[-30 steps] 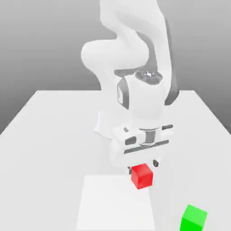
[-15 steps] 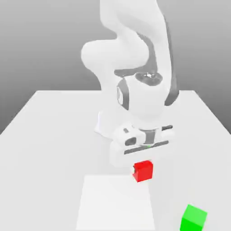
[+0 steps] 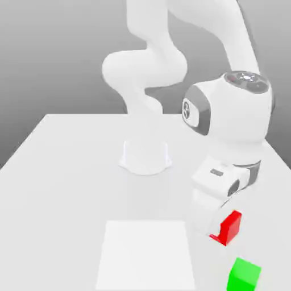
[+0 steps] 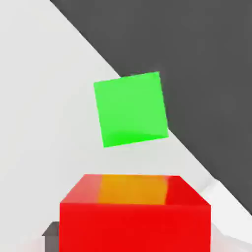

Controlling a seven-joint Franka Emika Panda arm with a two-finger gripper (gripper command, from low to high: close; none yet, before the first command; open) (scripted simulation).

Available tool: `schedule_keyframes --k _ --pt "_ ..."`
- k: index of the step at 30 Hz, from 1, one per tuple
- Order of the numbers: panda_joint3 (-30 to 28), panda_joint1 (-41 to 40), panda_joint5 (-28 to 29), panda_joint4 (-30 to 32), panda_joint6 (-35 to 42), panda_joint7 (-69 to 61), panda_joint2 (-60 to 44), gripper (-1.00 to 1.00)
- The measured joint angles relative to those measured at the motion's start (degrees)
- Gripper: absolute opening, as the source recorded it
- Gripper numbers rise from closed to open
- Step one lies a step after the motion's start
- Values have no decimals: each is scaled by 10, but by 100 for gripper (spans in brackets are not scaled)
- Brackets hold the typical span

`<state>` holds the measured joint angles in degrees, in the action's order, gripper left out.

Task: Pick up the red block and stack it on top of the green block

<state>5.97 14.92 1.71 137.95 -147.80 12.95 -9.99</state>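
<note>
Moved since a second ago: arm and red block (image 3: 228,227), swung from the counter's middle toward the exterior view's right and lifted off the surface.

Item 1, gripper (image 3: 223,227): closed on the red block, which hangs tilted between its fingers above the white counter (image 3: 68,170).

Item 2, green block (image 3: 244,275): rests on the counter near its front edge, at about 5 o'clock from the red block in the exterior view, near but apart. In the hand view it lies ahead of the held red block (image 4: 135,216), not yet beneath it; green block (image 4: 131,108) sits square-on, slightly rotated.

Judgement: carry phase; remaining travel is short, then descent.
</note>
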Motion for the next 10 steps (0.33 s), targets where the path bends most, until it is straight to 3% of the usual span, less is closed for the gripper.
schedule_keyframes --k 2,6,7,10 --pt "6 3 7 -36 12 -27 -25 -100" --pt "-1 12 25 -54 -47 -26 -101 -100" --pt "-3 13 28 -55 -56 -25 -111 100" --pt "-3 13 28 -55 -56 -25 -111 100"
